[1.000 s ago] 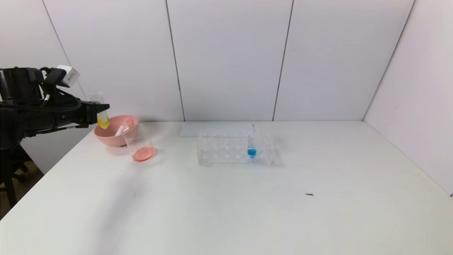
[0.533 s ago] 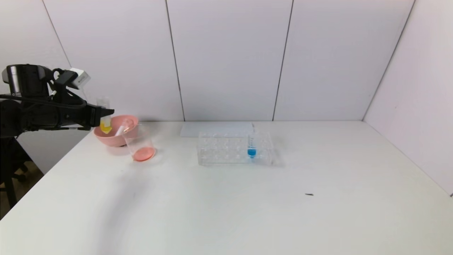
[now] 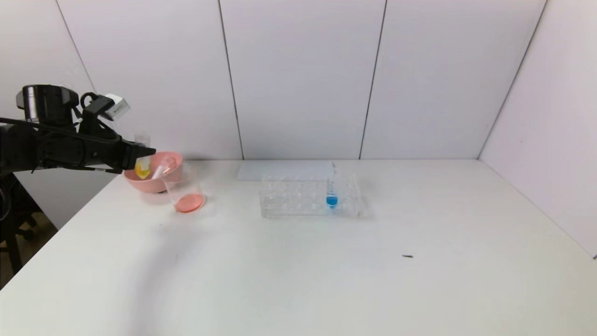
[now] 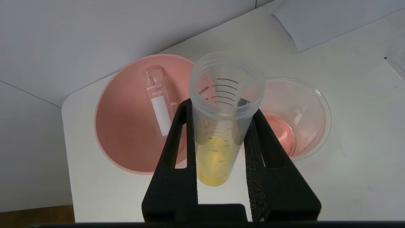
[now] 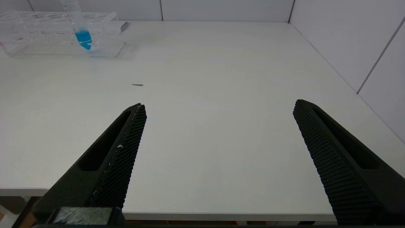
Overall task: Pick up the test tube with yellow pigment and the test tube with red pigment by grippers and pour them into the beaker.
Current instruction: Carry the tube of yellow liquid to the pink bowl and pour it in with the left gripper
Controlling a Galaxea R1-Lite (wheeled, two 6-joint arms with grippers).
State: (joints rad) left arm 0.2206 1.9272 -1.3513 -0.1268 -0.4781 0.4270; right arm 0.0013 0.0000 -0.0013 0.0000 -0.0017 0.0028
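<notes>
One test tube with yellow pigment (image 4: 218, 133) gripped by left pincer (image 4: 221, 126); one beaker (image 3: 184, 189).

Three tubes (image 3: 142, 164) (one beaker (image 3: 185, 189))

Below my left claw sits the pink bowl (image 3: 151, 179). Well off to its right stands the clear rack (image 3: 310, 196) holding a blue-liquid tube (image 3: 331, 191).

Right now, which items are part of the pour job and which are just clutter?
In the job:
- yellow tube, held by left pincer
- beaker, red liquid already in it
- empty tube lying in the pink bowl

Lying about:
- rack
- blue tube in the rack
- right pincer, open and idle
</notes>
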